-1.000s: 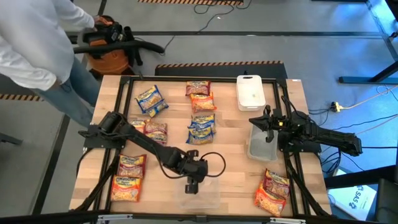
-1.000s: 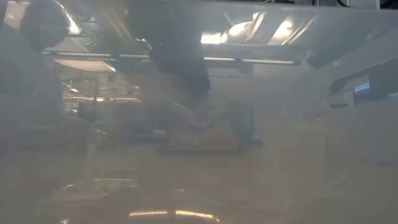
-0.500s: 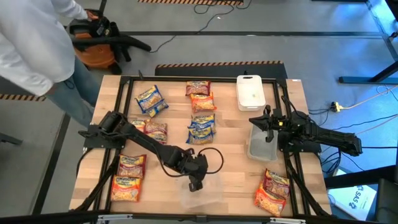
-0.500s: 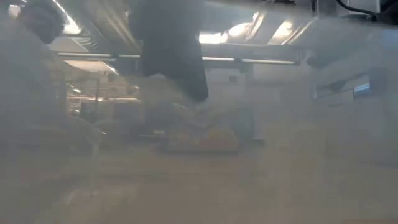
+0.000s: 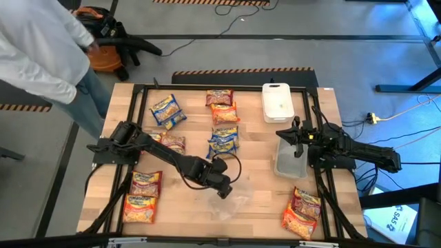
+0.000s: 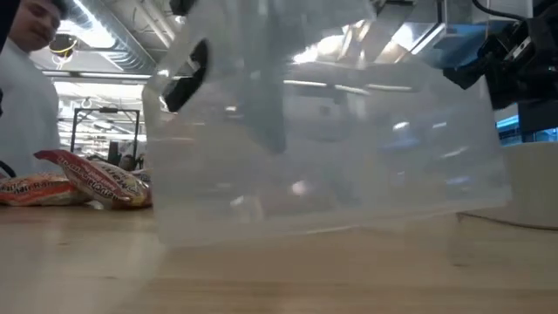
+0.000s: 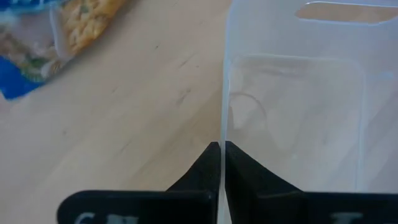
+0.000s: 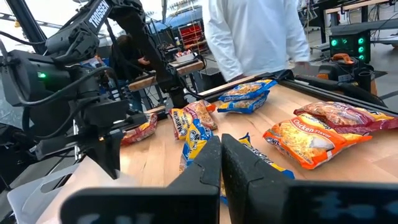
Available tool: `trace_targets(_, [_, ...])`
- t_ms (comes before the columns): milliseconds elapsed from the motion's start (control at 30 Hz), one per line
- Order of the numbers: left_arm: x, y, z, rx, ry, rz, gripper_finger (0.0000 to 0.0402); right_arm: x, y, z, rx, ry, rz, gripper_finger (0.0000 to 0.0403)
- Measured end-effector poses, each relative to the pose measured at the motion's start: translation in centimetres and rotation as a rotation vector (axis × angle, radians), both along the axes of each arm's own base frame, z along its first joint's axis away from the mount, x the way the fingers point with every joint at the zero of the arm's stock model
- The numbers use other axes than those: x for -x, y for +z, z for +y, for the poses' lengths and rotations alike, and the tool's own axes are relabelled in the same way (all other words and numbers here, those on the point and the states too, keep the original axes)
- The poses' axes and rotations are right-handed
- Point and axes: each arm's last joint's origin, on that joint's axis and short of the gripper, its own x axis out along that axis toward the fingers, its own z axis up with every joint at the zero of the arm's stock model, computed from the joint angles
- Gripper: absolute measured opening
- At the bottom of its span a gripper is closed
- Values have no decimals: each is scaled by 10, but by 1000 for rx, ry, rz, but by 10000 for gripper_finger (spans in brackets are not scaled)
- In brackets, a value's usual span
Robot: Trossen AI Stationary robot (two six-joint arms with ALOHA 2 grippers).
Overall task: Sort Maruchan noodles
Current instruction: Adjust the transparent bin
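Note:
The Maruchan noodles lie spread over the table: blue packets point(image 5: 167, 110) point(image 5: 224, 141), red and orange ones point(image 5: 221, 105), a dark red one point(image 5: 170, 143), orange ones point(image 5: 141, 196) at the near left and more point(image 5: 301, 212) at the near right. My left gripper point(image 5: 224, 192) is shut on a clear plastic container point(image 5: 238, 204) near the table's front middle. My right gripper point(image 5: 286, 135) waits shut at the right, above a second clear container point(image 5: 289, 162). My left gripper pinches the clear container's thin side wall at its upper edge point(image 7: 222, 127), one finger inside the container and one outside. The fingers slant down from the table's far left side. The container point(image 6: 331, 148) stands tilted, its lower edge on the table point(image 6: 261, 234).
A white bin stands at the far right. A person in a white shirt point(image 5: 41, 48) stands past the far left corner beside an orange vacuum point(image 5: 103, 52). Bare wood point(image 5: 262, 207) shows between the tilted container and the near right packets.
My left gripper has shut on the container's wall, rolled about its own line and gone a little toward the far side. The container, which lay flat close against the low camera, has been tipped up onto an edge and drawn away from the near edge.

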Motion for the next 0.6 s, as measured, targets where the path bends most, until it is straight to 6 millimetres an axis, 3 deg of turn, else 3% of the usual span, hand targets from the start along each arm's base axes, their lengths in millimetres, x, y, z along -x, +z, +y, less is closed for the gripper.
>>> trace_targets(300, [0,0,-3,30,-8,-2,13,0,0,0,0,0,0,1])
trace_targets(600, [1,-3,-4,11,-123,28,63,0,0,0,0,0,0,1])
